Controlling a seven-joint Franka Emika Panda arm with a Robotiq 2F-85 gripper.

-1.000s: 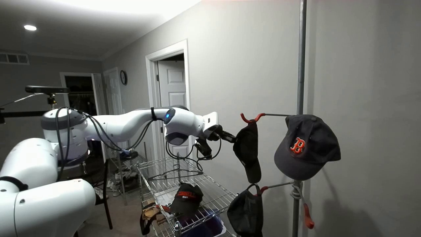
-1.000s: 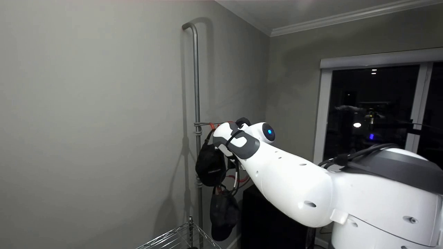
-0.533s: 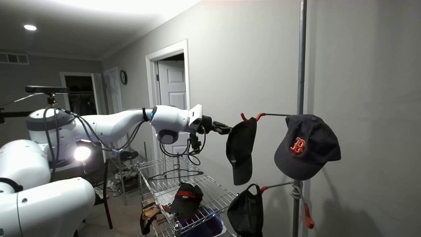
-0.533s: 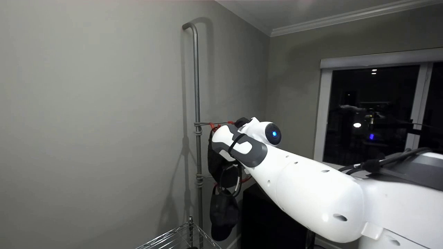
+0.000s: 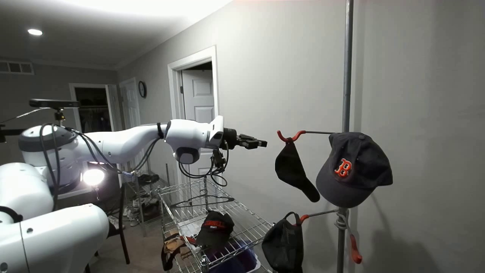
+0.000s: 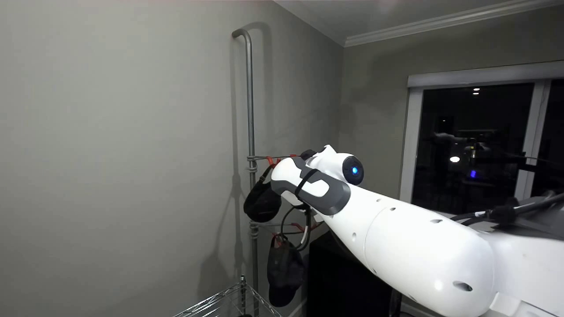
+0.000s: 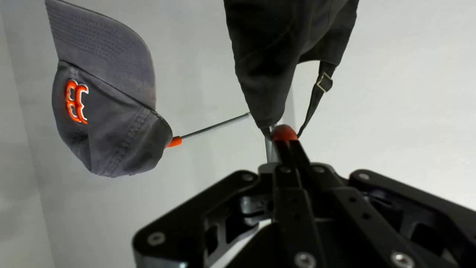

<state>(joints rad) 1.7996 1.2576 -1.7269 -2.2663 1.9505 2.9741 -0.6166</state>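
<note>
Gripper [image 5: 264, 143] jaws pressed together, finger to finger. Black cap [image 5: 289, 167] just ahead of the tips, gap visible between, so not touching. Cap hangs by its back strap [image 7: 311, 108] on a red hook [image 5: 298, 135], brim low and slanted toward the navy cap [image 5: 354, 170] with the orange B. Wrist view lines the fingertips up with the hook's red end. Lower cap [image 5: 282, 242] hangs beneath, at the lower hook [image 5: 304, 217]. Both hooks come off the metal pole [image 5: 346, 83]. Cornell cap [image 5: 214, 231] sits on the wire shelf [image 5: 204, 261].
</note>
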